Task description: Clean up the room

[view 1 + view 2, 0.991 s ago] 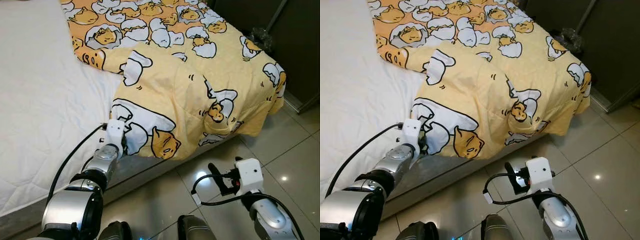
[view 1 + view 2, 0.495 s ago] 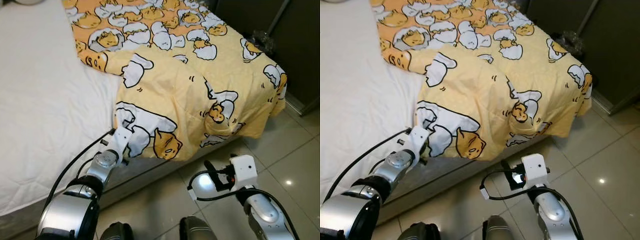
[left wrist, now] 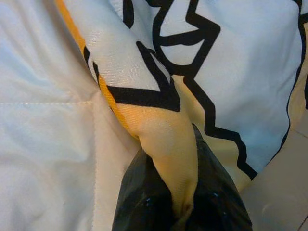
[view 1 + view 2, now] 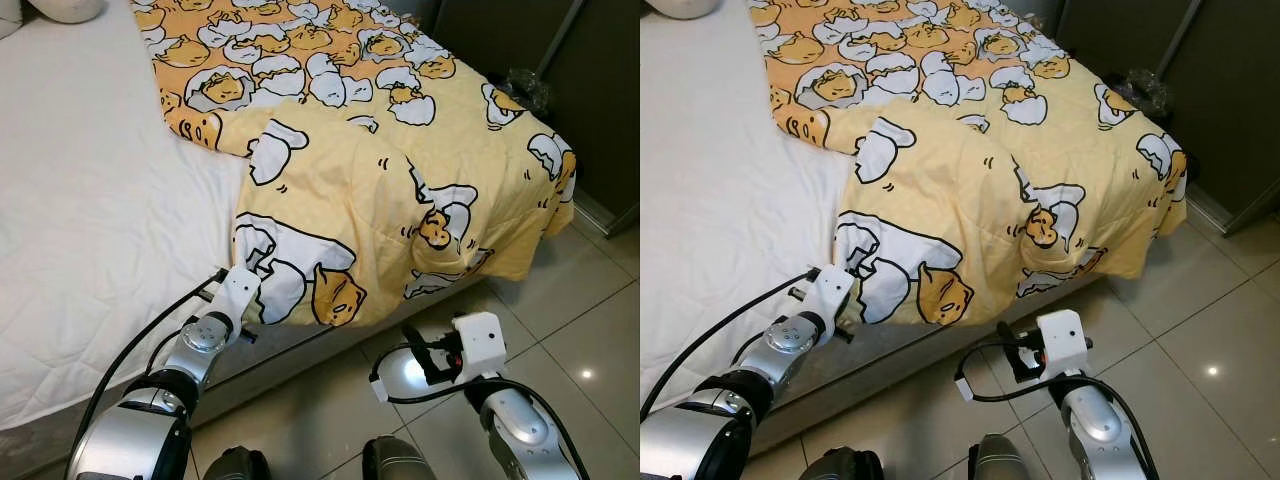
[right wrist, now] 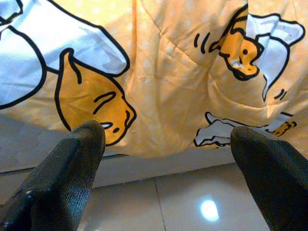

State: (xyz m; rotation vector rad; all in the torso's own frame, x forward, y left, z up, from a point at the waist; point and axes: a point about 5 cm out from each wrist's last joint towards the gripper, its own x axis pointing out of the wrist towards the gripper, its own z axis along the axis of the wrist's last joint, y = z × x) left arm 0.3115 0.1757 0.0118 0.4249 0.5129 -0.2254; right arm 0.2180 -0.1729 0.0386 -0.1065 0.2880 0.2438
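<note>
Left wrist view shows the left gripper (image 3: 180,211) pinching the blanket (image 4: 400,190) corner. Right gripper (image 5: 168,159) gapes wide, holding nothing; bed-making seems barely begun.

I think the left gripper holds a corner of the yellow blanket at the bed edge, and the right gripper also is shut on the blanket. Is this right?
Not quite. The left gripper does pinch a fold of the yellow blanket at the edge of the bed. The right gripper is not shut on it: the right wrist view shows its jaws wide apart, above the tiled floor, short of the blanket's hanging edge.
</note>
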